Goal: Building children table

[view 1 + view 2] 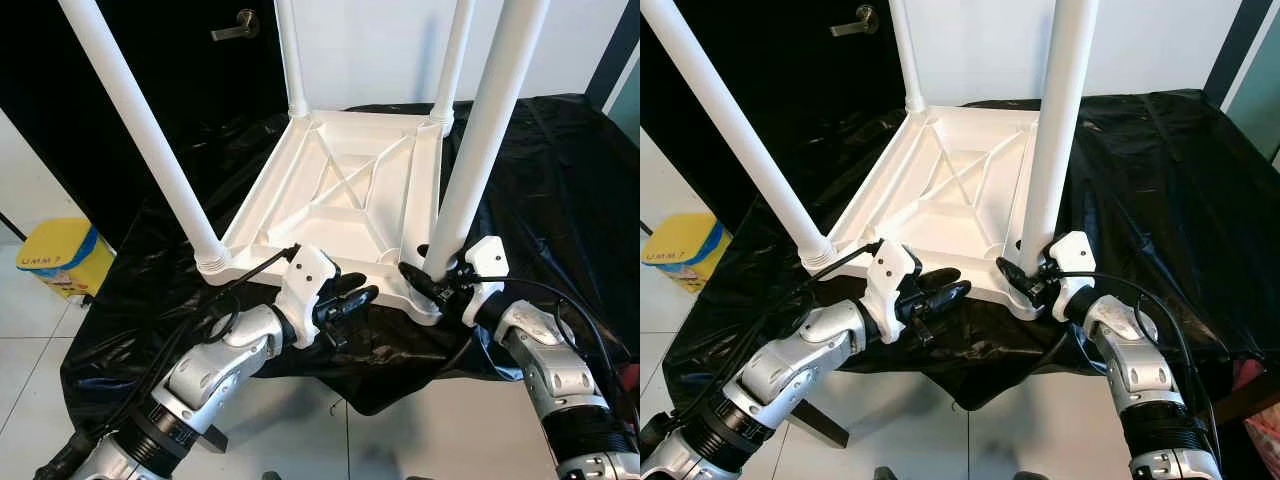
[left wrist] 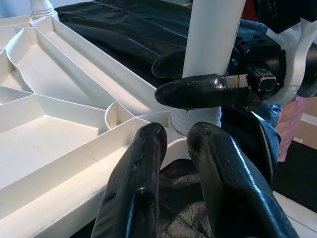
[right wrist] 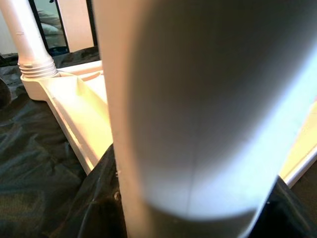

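Upturned moulded plastic children's table [image 1: 345,190]: plain white all over, crossed ribs on the underside, four round plastic legs [image 1: 145,125] the same white. It sits on a glossy black plastic sheet [image 1: 545,175] covering the worktop. Left gripper [image 1: 352,297]: shiny black fingers [image 2: 133,193], white housing, silver arm with black cables. Right gripper [image 1: 425,278]: same colours. Yellow box [image 1: 60,255] with blue tape stripe and dark lettering. Floor [image 1: 30,300]: white tiles with dark joints. Door [image 1: 110,60]: black, with metal handle [image 1: 237,28].
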You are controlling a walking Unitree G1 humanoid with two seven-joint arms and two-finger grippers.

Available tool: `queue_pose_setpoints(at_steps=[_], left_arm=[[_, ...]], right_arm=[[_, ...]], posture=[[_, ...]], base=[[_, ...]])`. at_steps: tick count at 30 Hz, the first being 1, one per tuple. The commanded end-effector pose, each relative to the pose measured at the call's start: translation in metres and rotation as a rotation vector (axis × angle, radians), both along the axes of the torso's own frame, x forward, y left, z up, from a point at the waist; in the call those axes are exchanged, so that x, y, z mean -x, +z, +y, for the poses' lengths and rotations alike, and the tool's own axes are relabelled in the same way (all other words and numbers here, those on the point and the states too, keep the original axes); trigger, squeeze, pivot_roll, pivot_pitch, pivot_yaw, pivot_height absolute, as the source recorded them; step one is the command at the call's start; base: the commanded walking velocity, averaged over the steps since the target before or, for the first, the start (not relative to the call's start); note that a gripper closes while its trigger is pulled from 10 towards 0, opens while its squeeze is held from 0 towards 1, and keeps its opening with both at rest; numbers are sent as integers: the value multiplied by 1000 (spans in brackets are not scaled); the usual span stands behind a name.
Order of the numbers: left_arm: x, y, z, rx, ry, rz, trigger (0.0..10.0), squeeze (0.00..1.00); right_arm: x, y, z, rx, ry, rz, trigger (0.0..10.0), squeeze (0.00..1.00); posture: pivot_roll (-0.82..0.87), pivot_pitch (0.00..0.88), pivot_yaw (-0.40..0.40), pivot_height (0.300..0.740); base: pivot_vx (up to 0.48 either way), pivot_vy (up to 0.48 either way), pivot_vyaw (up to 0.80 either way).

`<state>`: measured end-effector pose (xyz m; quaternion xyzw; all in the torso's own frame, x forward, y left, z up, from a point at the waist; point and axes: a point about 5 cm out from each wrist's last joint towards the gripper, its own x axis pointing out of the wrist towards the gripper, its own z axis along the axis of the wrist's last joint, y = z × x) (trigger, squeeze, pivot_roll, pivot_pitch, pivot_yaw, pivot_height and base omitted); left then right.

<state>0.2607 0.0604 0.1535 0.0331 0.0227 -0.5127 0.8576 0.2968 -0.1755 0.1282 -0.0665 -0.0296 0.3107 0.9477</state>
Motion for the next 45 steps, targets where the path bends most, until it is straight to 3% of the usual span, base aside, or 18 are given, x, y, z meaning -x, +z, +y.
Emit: queue_pose_setpoints(at_steps=[1, 2, 3, 7, 14, 16, 23, 29, 30, 33, 34, 45], left_arm=[[14, -1, -3, -16, -306, 27, 10000, 0], [14, -1, -3, -16, -306, 27, 10000, 0], [14, 0, -3, -13, -303, 27, 10000, 0], [14, 2, -2, -2, -291, 31, 10000, 0], [13, 2, -2, 0, -289, 30, 10000, 0], [12, 3, -3, 2, -293, 25, 10000, 0], [11, 4, -1, 2, -290, 22, 10000, 0], [11, 5, -1, 7, -288, 23, 10000, 0], [11, 5, -1, 8, -287, 22, 10000, 0], [11, 5, -2, 8, -286, 22, 10000, 0], [11, 5, -1, 12, -283, 22, 10000, 0], [12, 6, -2, 23, -281, 25, 10000, 0]], right_arm=[[2, -15, -1, 11, -64, 70, 0, 0], [2, -15, -1, 11, -64, 70, 0, 0], [1, -15, 0, 7, -115, 69, 10000, 0], [4, -16, 10, -36, -281, 65, 10000, 0], [5, -16, 13, -75, -386, 75, 10000, 0], [10, -17, 26, -131, -632, 52, 10000, 0], [14, -18, 47, -158, -636, 59, 10000, 0], [14, -15, 46, -161, -639, 46, 10000, 0], [14, -15, 46, -164, -634, 46, 10000, 573], [15, -15, 47, -166, -631, 46, 10000, 573], [15, -12, 47, -170, -612, 27, 10000, 1000], [21, 4, 20, -186, -373, -36, 10000, 1000]], posture=[[-173, 33, 60, 740], [-173, 33, 60, 740], [-171, 34, 57, 740], [-171, 31, 54, 740], [-172, 29, 52, 740], [-169, 19, 52, 740], [-163, 13, 50, 740], [-160, 6, 45, 740], [-160, 5, 44, 740], [-159, 5, 42, 740], [-159, 3, 39, 740], [-165, 4, 39, 740]], base=[[0, 0, 0], [0, 0, 0], [0, 0, 0], [0, 0, 0], [0, 0, 0], [0, 0, 0], [0, 0, 0], [0, 0, 0], [0, 0, 0], [0, 0, 0], [0, 0, 0], [0, 0, 0]])
